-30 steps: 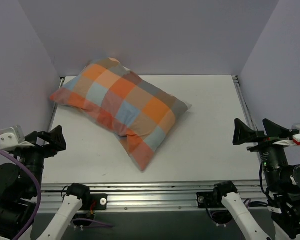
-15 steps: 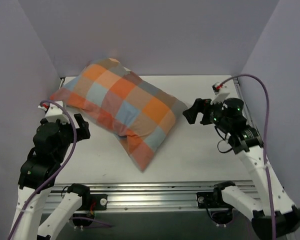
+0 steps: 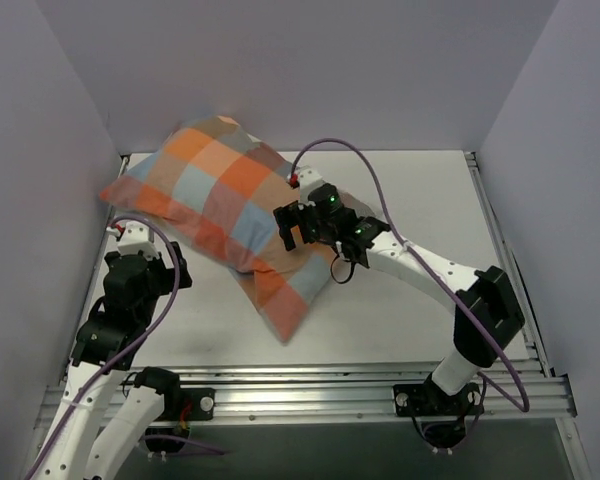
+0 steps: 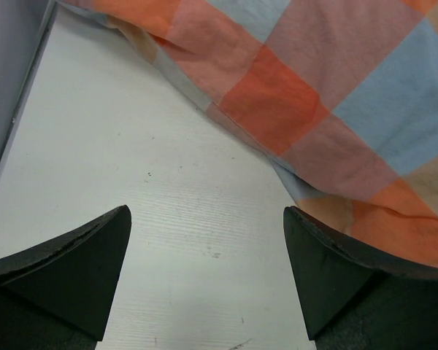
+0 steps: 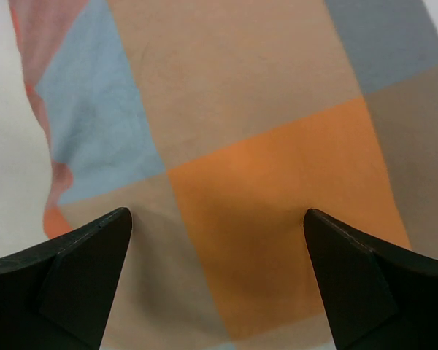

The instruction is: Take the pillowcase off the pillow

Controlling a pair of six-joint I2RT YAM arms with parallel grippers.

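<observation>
The checked orange, peach, blue and grey pillowcase (image 3: 230,205) lies plump and slantwise across the back left of the white table (image 3: 430,200). The pillow is hidden inside it. My right gripper (image 3: 291,228) hangs open just above the pillowcase's right half, and its wrist view shows an orange square of the pillowcase (image 5: 277,219) between the fingers, with my right gripper (image 5: 217,215) holding nothing. My left gripper (image 3: 148,262) is open over bare table beside the pillowcase's near left edge. In its wrist view my left gripper (image 4: 206,219) is empty, with the pillowcase (image 4: 314,95) ahead and to the right.
Purple walls close in the table: the left wall (image 3: 40,150), the back wall (image 3: 310,70) and the right wall (image 3: 570,150). A metal rail (image 3: 300,385) runs along the near edge. The right arm's purple cable (image 3: 355,160) loops above the pillowcase.
Both arms have swung in from the near corners. The right gripper has travelled left to hang over the pillowcase; the left gripper has come down beside its near left edge. Both stay open.
</observation>
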